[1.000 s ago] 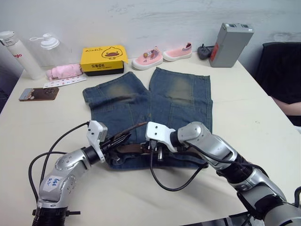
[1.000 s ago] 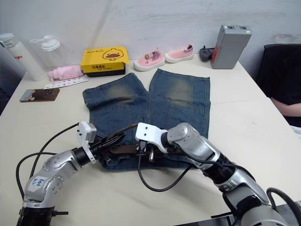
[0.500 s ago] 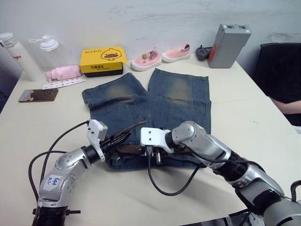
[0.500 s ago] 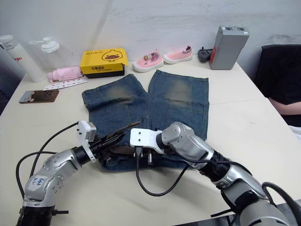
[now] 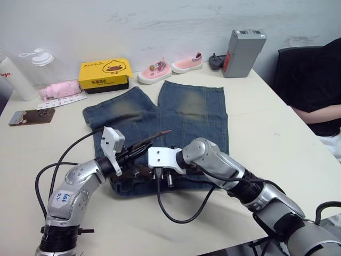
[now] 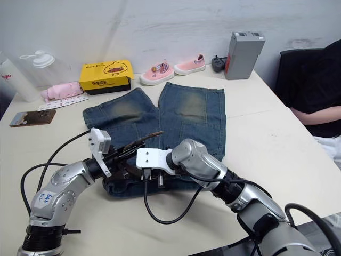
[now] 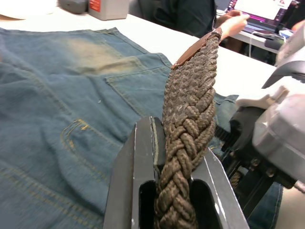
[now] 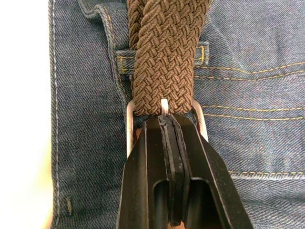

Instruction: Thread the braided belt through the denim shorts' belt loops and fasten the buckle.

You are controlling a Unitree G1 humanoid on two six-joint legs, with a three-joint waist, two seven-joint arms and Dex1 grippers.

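The denim shorts lie flat on the table with the waistband nearest me. My left gripper hovers over the waistband's left end, shut on the braided belt. The belt's tan tip sticks up and to the right. My right gripper rests on the waistband just right of it. Its fingers are closed over the silver buckle. Beyond that, the brown strap passes under a belt loop.
Along the far edge of the table stand a yellow box, pink shoes, a grey box, a bottle and a pink roll. A phone lies at left. A person sits at right. A black cable loops near the front edge.
The head camera has turned, so the whole scene has shifted left. My right gripper has slid slightly left along the waistband, closer to the left gripper, which still holds the belt.
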